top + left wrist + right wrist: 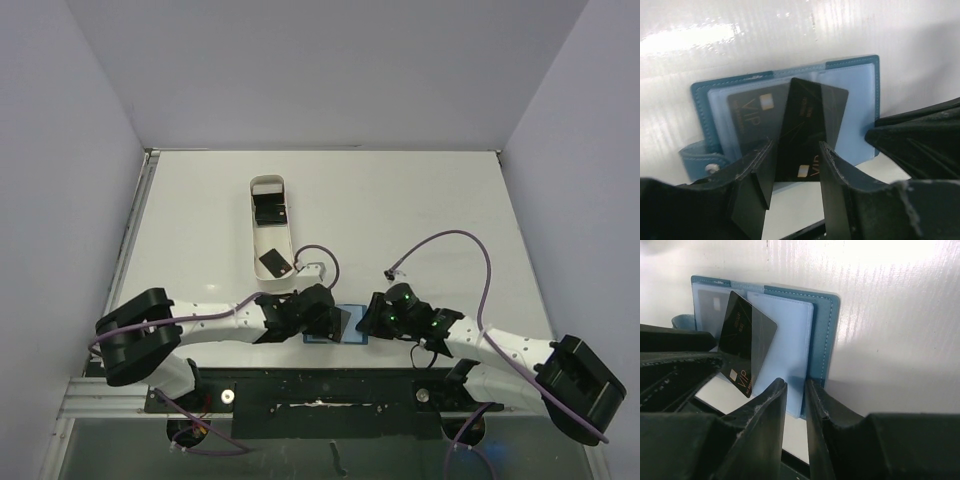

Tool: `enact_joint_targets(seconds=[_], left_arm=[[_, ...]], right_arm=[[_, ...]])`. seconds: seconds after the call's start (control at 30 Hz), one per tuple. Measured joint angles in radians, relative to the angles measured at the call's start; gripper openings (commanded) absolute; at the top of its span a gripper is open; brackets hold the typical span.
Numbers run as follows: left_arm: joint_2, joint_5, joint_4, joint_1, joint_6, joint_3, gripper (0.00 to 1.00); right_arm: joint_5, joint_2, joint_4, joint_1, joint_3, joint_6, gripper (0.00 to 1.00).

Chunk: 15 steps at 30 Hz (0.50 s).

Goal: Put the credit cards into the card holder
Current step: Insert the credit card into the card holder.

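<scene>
I work on a white table [420, 200] boxed in on three sides by plain walls: a back wall [330, 70], a left wall [50, 150] and a right wall [590, 150], all a faint lavender grey. A metal rail [130, 240] runs along the table's left edge, and a ribbed aluminium frame [100, 400] sits at its near left corner. Up close, my wrist cameras show fine streaks in the tabletop — and a bright glare [690, 37] across it.
</scene>
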Motion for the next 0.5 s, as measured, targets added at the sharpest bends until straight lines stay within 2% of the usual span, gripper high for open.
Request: enact_joint_targets(seconds=[0.13, 0.23, 0.5], left_arm=[[-0.073, 0.059, -0.003, 0.046, 0.0, -0.063, 0.39], [-0.121, 0.129, 0.052, 0.101, -0.002, -0.132, 0.39], [-0.147, 0.236, 0.159, 0.151, -0.007, -0.198, 0.39]], right_arm=[[0.003, -0.027, -0.029, 0.0, 0.0, 0.0, 0.24], [0.011, -0.064, -0.061, 0.0, 0.008, 0.003, 0.24], [0.014, -0.035, -0.053, 0.008, 0.087, 0.003, 0.25]])
